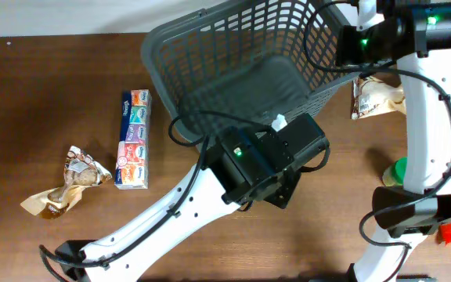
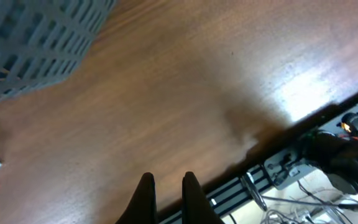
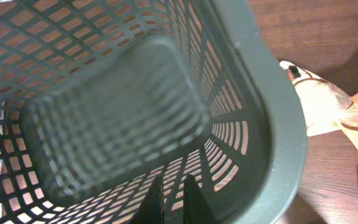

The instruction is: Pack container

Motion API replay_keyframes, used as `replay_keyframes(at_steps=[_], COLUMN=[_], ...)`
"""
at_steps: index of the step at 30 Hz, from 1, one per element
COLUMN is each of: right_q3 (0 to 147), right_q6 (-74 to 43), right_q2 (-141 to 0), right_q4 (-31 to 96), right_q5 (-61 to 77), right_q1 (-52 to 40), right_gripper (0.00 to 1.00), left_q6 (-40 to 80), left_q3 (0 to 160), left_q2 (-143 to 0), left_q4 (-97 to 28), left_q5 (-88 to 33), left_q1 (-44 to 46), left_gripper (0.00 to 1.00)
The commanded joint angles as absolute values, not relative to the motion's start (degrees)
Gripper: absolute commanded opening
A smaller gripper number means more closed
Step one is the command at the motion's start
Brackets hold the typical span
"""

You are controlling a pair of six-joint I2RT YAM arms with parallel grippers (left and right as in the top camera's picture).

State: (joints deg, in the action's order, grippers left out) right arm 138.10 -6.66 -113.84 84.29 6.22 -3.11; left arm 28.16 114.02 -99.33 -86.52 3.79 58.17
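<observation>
Labels: the tissue multipack (image 1: 134, 139) left of the container (image 1: 153, 59) shows coloured panels, but the print is too small to read. A crumpled brown snack wrapper (image 1: 61, 184) lies further left and a cream-brown packet (image 1: 374, 98) just right of the container. Neither has legible writing.

Left arm: runs diagonally from the near-left table edge, wrist just beside the container's near side. Left gripper (image 2: 168, 186) has its fingers pressed together with nothing between them, over bare table (image 2: 185, 93).

Right arm: reaches up the right side to the container's far-right corner. Right gripper (image 3: 174, 193) is closed and empty, pointing into the container — inside the rim, over the lattice wall.

The container sits at the far centre of the table.
</observation>
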Motion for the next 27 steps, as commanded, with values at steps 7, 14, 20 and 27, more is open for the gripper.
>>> replay_keyframes(at_steps=[7, 14, 20, 27], right_q3=[138.1, 138.1, 137.8, 137.8], right_q6=[-5.8, -5.8, -5.8, -5.8], right_q2=[-114.2, -114.9, -116.5, -118.5], right_q4=[84.7, 84.6, 85.0, 85.1], right_q5=[3.8, 3.7, 3.8, 3.8], right_q1=[-3.7, -3.7, -3.7, -3.7], right_gripper=[0.04, 0.04, 0.04, 0.04], left_q6=[28.9, 28.9, 28.9, 28.9], left_q3=[114.5, 114.5, 114.4, 114.4], left_q2=[-99.5, -99.6, -100.4, -101.6], left_q4=[-85.9, -85.5, -85.3, -85.2], left_q5=[9.2, 8.2, 8.2, 8.2], left_q1=[53.4, 52.2, 52.2, 52.2], left_gripper=[0.02, 0.02, 0.02, 0.02])
